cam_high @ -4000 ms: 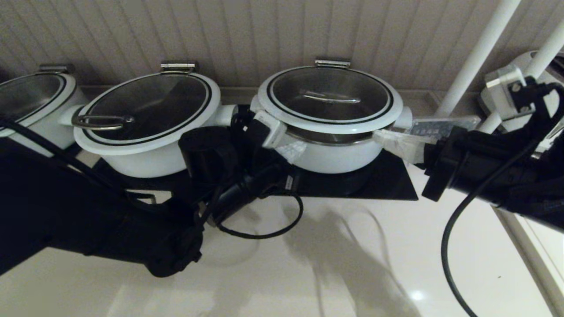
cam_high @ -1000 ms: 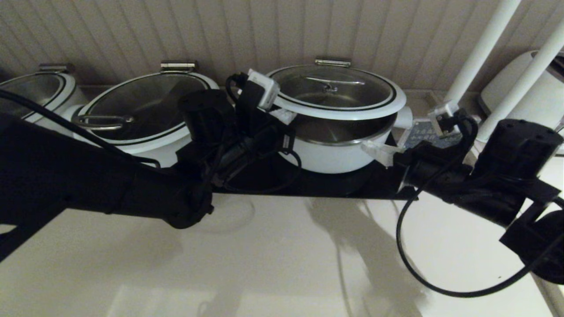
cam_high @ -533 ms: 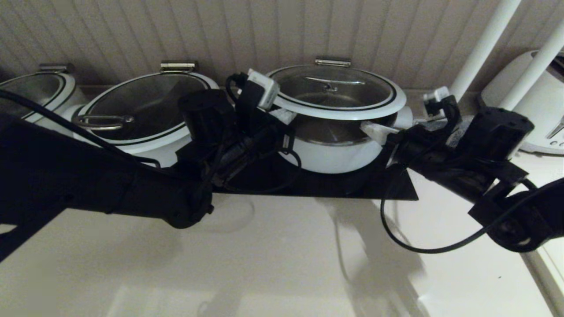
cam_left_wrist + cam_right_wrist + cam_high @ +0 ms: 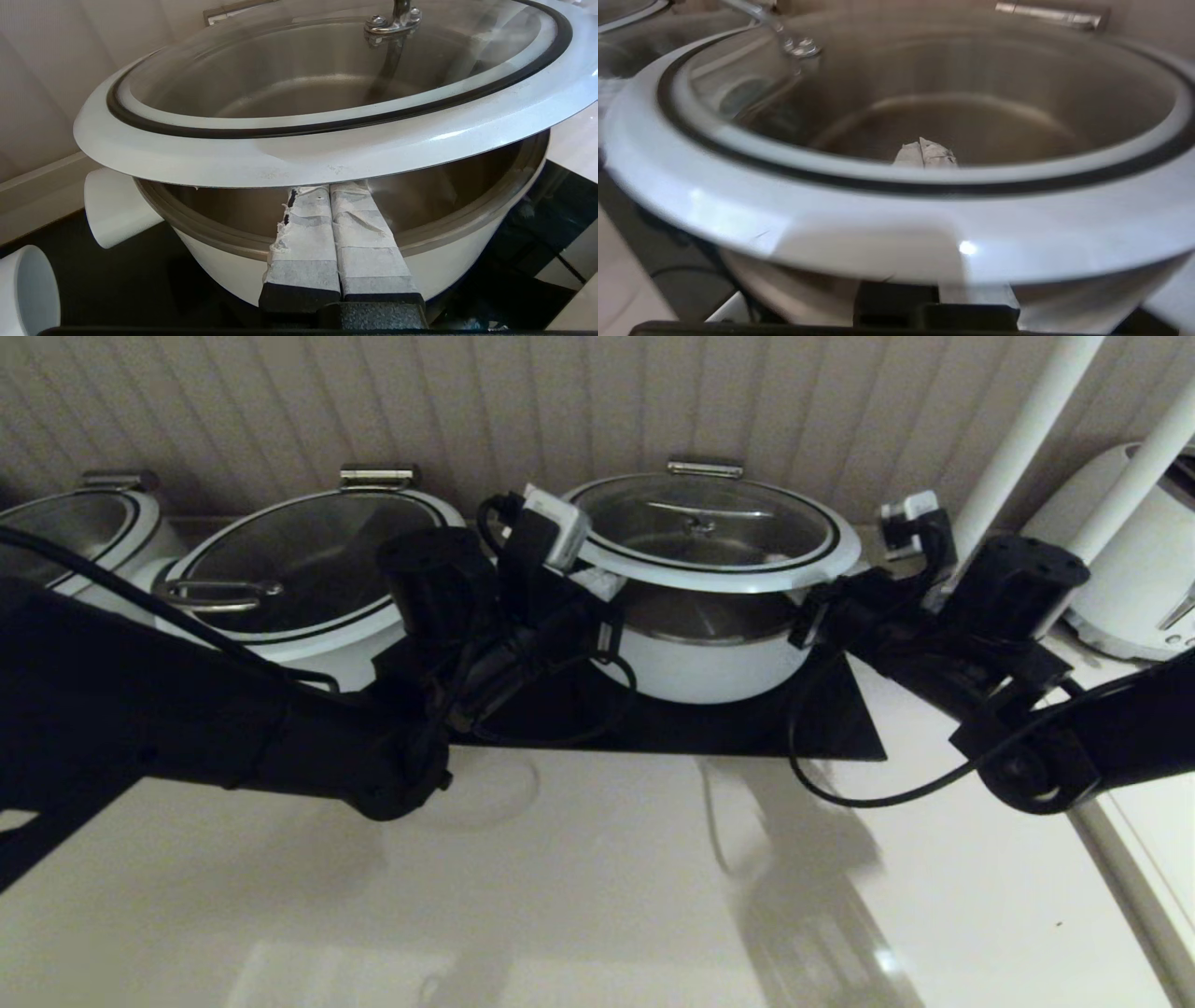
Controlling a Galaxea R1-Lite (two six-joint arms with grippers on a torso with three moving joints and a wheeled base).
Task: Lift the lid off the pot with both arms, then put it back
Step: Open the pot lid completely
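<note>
Currently lid (image 4: 714,537) hovers above pot (image 4: 709,658), centre frame; left gripper (image 4: 334,193) pressed together beneath its rim, right gripper (image 4: 810,609) state unclear.

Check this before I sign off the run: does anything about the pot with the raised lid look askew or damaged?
The lid sits tilted: its near edge is lifted off the pot, leaving a gap, propped on the shut left gripper, whose white pad wrap is frayed. The right gripper reaches under the opposite rim. Nothing spilled.
</note>
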